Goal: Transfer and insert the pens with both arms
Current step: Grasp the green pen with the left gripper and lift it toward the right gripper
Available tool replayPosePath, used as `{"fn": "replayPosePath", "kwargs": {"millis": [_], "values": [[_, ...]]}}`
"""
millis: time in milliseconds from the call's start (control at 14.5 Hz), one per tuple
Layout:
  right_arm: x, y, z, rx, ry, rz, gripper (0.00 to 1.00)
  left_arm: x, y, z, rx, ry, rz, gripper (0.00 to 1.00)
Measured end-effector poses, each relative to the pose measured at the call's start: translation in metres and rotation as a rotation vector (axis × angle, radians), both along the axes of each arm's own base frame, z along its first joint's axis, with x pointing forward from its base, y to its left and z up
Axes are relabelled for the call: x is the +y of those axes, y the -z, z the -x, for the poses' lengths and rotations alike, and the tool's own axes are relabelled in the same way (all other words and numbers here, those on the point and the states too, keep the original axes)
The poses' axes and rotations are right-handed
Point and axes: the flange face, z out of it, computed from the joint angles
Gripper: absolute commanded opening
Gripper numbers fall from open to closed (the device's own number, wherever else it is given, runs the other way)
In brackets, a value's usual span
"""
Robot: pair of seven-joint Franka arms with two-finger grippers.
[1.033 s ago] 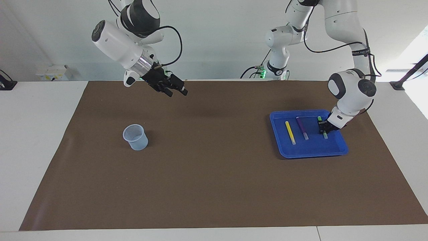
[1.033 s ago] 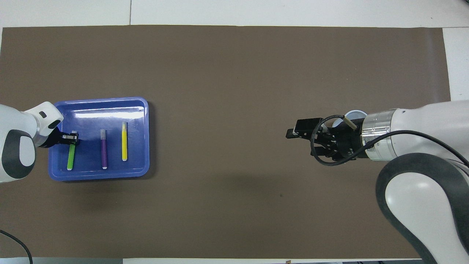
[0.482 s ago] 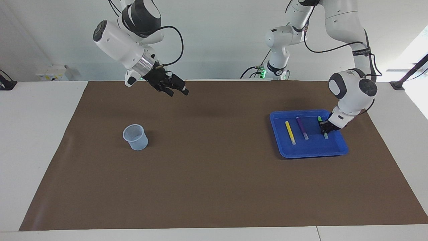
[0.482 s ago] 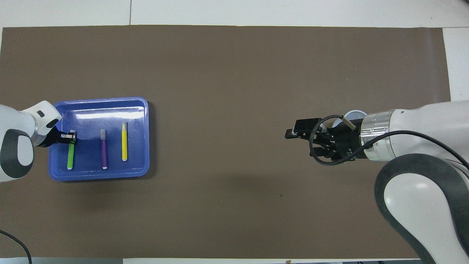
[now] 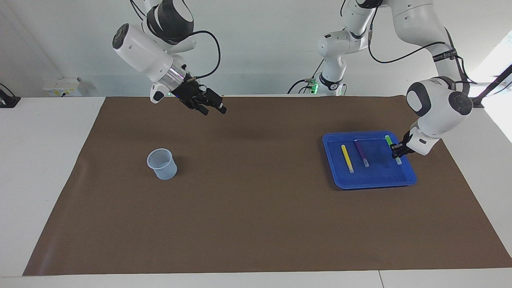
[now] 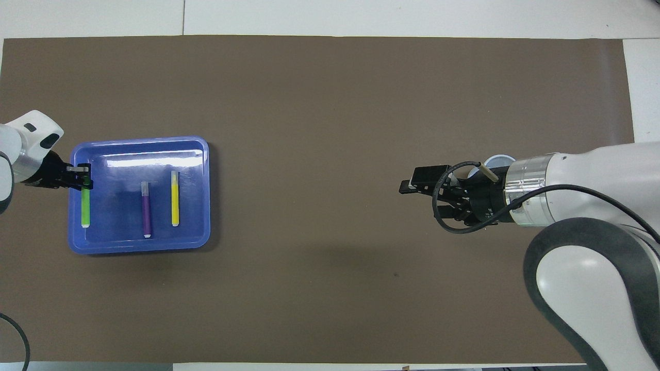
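My left gripper [image 5: 397, 150] [image 6: 82, 175] is shut on the bright green pen [image 5: 389, 141] [image 6: 85, 206], gripping it near its pale-capped end. It holds the pen level, just above the blue tray [image 5: 372, 185] [image 6: 139, 246], over the tray's side toward the left arm's end. The purple pen [image 5: 361, 153] [image 6: 146, 208] and the yellow pen [image 5: 347, 158] [image 6: 175, 198] lie side by side in the tray. My right gripper [image 5: 214, 109] [image 6: 412, 185] hangs open and empty, high over the mat.
A clear plastic cup [image 5: 162, 163] stands upright on the brown mat [image 5: 256, 208] toward the right arm's end. In the overhead view the right wrist covers most of the cup [image 6: 501, 161]. White table borders the mat.
The left gripper has closed on the green pen, lifted it and carried it toward the left arm's end of the tray. The right gripper has barely shifted.
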Motion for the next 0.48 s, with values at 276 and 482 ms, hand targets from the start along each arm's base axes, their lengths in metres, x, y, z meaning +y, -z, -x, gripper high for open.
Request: {"fn": "replayPosePath", "kwargs": {"millis": [276,482], "values": [[0.003,-0.002,0.000,0.003,0.013,-0.033,1.00,-0.078,-0.080,-0.017,0.056,-0.311,0.075,0.00],[0.004,-0.005,-0.002,0.000,0.042,-0.078,1.00,-0.151,-0.121,-0.010,0.104,-0.615,0.150,0.00]]}}
